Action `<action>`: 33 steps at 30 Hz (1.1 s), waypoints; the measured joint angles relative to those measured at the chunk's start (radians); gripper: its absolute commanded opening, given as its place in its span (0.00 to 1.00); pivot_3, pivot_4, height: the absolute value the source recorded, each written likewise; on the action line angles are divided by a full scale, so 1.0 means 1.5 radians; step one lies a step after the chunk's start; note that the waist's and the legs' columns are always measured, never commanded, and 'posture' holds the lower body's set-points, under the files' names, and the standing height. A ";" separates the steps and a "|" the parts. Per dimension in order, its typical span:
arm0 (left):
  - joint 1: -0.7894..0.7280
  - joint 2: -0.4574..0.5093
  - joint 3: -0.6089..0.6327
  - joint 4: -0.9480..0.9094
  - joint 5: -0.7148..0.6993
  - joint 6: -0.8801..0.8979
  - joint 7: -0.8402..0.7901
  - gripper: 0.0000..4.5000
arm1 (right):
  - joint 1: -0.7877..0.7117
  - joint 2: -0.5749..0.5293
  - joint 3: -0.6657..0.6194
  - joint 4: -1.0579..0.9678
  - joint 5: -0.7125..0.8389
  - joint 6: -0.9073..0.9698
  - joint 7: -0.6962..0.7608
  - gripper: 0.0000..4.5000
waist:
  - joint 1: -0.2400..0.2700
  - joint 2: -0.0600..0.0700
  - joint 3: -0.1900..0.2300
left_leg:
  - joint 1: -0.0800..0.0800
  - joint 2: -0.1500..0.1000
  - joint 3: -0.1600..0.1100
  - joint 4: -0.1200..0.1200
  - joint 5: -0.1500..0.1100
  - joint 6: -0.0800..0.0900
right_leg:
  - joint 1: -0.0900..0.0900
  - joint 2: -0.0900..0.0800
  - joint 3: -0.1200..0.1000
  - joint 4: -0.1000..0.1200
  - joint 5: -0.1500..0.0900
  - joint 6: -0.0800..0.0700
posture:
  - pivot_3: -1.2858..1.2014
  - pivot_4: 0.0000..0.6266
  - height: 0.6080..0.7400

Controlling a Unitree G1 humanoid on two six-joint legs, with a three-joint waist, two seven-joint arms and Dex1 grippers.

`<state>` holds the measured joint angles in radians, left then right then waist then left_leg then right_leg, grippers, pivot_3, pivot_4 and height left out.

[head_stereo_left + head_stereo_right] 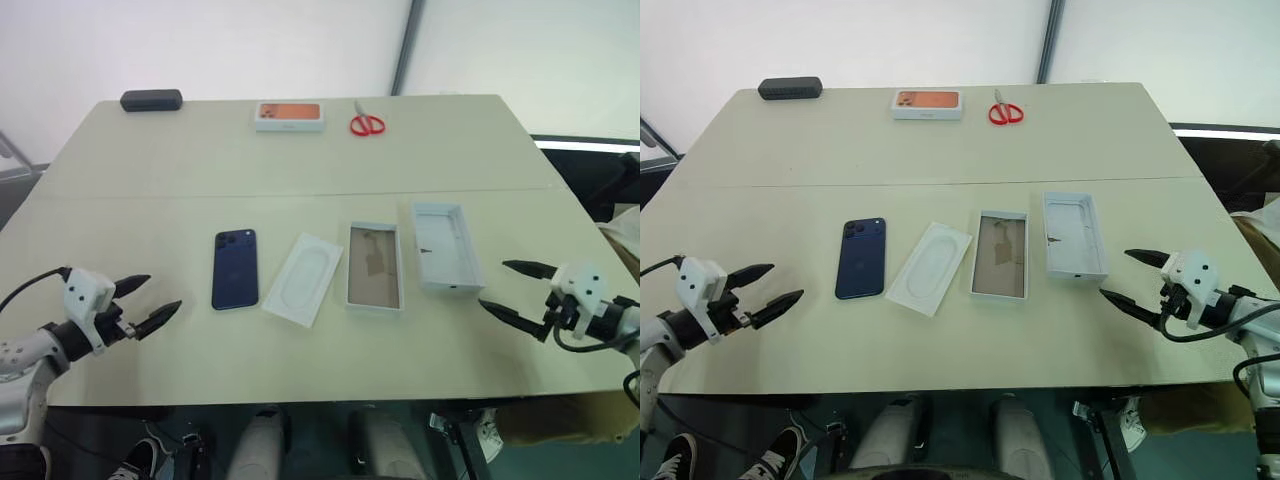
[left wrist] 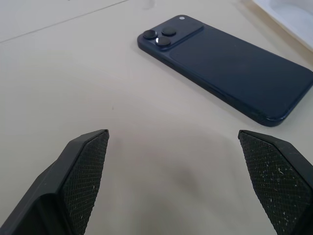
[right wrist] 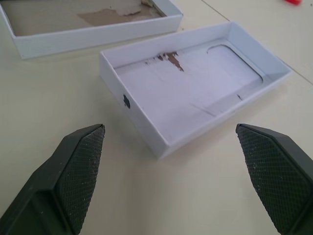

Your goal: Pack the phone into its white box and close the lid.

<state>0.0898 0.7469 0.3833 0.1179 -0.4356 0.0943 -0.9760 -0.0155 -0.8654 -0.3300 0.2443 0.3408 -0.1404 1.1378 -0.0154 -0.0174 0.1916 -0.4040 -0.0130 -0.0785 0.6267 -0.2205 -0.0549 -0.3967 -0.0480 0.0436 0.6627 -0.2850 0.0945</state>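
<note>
Both claws sit at the near edge of the table (image 1: pixel 300 350), left claw (image 1: pixel 150 303) and right claw (image 1: pixel 518 292), each spread wide with nothing in it, hovering just over the surface. Across the middle there's a row of stuff. Phone (image 1: pixel 235 268) lies face down nearest the left claw, camera cluster at the far end. Next to it is a thin white insert (image 1: pixel 303 278), tilted a bit. Then the box (image 1: pixel 375 266), open, brownish floor showing. Just beside that is the lid (image 1: pixel 446 246), inside facing up, closest to the right claw. At the far edge: a black case (image 1: pixel 151 100), an orange-topped box (image 1: pixel 289 116) and red scissors (image 1: pixel 366 122).
</note>
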 measured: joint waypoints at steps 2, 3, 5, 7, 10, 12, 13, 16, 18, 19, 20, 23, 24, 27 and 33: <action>-0.012 0.000 0.000 0.005 -0.001 0.000 0.002 0.99 | -0.001 -0.003 0.000 0.000 0.001 0.000 0.003 1.00 | 0.000 0.000 0.000 | 0.000 0.000 0.000 0.000 0.000 0.000 | 0.000 0.000 0.000 0.000 0.000 0.000 | 0.52 0.24 1.00; -0.018 0.000 0.001 0.005 -0.004 0.003 0.003 0.99 | -0.001 -0.003 0.000 -0.001 0.001 0.001 0.005 1.00 | 0.000 0.000 0.000 | 0.000 0.000 0.000 0.000 0.000 0.000 | 0.000 0.000 0.000 0.000 0.000 0.000 | 0.52 0.24 1.00; -0.019 0.000 0.003 -0.001 -0.009 0.011 0.009 0.99 | -0.001 -0.002 0.000 -0.004 0.003 0.002 0.005 1.00 | -0.002 0.000 0.000 | 0.000 0.000 0.000 0.000 0.000 0.000 | 0.000 0.000 0.000 0.000 0.000 0.000 | 0.52 0.24 1.00; -0.019 -0.002 0.003 -0.010 -0.011 0.023 0.014 0.99 | -0.001 -0.001 0.002 -0.009 0.004 0.005 0.004 1.00 | -0.002 0.000 0.000 | 0.000 0.000 0.000 0.000 0.000 0.000 | 0.000 0.000 0.000 0.000 0.000 0.000 | 0.52 0.24 1.00; -0.019 -0.005 0.003 -0.017 -0.022 0.033 0.016 0.99 | -0.004 0.002 0.007 -0.018 0.004 0.011 0.003 1.00 | -0.001 0.000 0.000 | 0.000 0.000 0.000 0.000 0.000 0.000 | 0.000 0.000 0.000 0.000 0.000 0.000 | 0.52 0.24 1.00; -0.019 -0.005 0.003 -0.020 -0.023 0.037 0.017 0.99 | -0.007 0.002 0.007 -0.019 0.004 0.016 0.000 1.00 | -0.001 0.000 0.000 | 0.000 0.000 0.000 0.000 0.000 0.000 | 0.000 0.000 0.000 0.000 0.000 0.000 | 0.52 0.24 1.00; -0.019 -0.005 0.003 -0.023 -0.023 0.038 0.019 0.99 | -0.008 0.001 0.007 -0.021 0.004 0.018 -0.001 1.00 | 0.000 0.000 0.000 | 0.000 0.000 0.000 0.000 0.000 0.000 | 0.000 0.000 0.000 0.000 0.000 0.000 | 0.52 0.24 1.00; -0.016 -0.004 0.003 -0.033 -0.023 0.052 0.026 0.99 | -0.016 0.001 0.007 -0.024 0.004 0.018 -0.001 1.00 | -0.001 0.000 0.000 | 0.000 0.000 0.000 0.000 0.000 0.000 | 0.000 0.000 0.000 0.000 0.000 0.000 | 0.52 0.24 1.00; -0.015 -0.004 0.003 -0.034 -0.023 0.054 0.030 0.99 | -0.017 0.001 0.008 -0.024 0.004 0.018 -0.001 1.00 | -0.001 0.000 0.000 | 0.000 0.000 0.000 0.000 0.000 0.000 | 0.000 0.000 0.000 0.000 0.000 0.000 | 0.52 0.24 1.00; -0.013 -0.004 0.003 -0.035 -0.023 0.056 0.031 0.99 | -0.017 0.001 0.009 -0.024 0.004 0.018 -0.001 1.00 | 0.000 0.000 0.000 | 0.000 0.000 0.000 0.000 0.000 0.000 | 0.000 0.000 0.000 0.000 0.000 0.000 | 0.52 0.24 1.00; -0.012 -0.004 0.003 -0.036 -0.022 0.058 0.032 0.99 | -0.017 0.002 0.009 -0.024 0.004 0.018 -0.001 1.00 | 0.000 0.000 0.000 | 0.000 0.000 0.000 0.000 0.000 0.000 | 0.000 0.000 0.000 0.000 0.000 0.000 | 0.52 0.24 1.00; -0.012 -0.004 0.003 -0.037 -0.019 0.059 0.037 0.99 | -0.023 0.002 0.016 -0.025 0.006 0.028 0.000 1.00 | -0.001 0.000 0.000 | 0.000 0.000 0.000 0.000 0.000 0.000 | 0.000 0.000 0.000 0.000 0.000 0.000 | 0.52 0.24 1.00; -0.013 -0.004 0.002 -0.038 -0.016 0.059 0.040 0.99 | -0.027 0.002 0.021 -0.026 0.006 0.029 0.000 1.00 | -0.001 0.000 0.000 | 0.000 0.000 0.000 0.000 0.000 0.000 | 0.000 0.000 0.000 0.000 0.000 0.000 | 0.52 0.24 1.00; -0.016 -0.004 -0.002 -0.051 -0.010 0.066 0.043 0.99 | -0.040 0.004 0.027 -0.034 0.006 0.031 -0.003 1.00 | -0.001 0.000 0.000 | 0.000 0.000 0.000 0.000 0.000 0.000 | 0.000 0.000 0.000 0.000 0.000 0.000 | 0.52 0.24 1.00; -0.035 -0.009 -0.020 -0.099 -0.018 0.132 0.071 0.99 | -0.086 0.016 0.056 -0.096 0.006 0.053 -0.021 1.00 | -0.001 0.000 0.000 | 0.000 0.000 0.000 0.000 0.000 0.000 | 0.000 0.001 0.000 0.000 0.000 0.000 | 0.52 0.24 1.00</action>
<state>0.0379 0.7337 0.3529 -0.0312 -0.4621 0.2919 -0.8702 -0.1449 -0.8421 -0.2460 0.1000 0.3499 -0.0603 1.1068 -0.0173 -0.0174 0.1915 -0.4039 -0.0123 -0.0789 0.6268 -0.2206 -0.0548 -0.3968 -0.0472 0.0439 0.6629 -0.2849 0.0947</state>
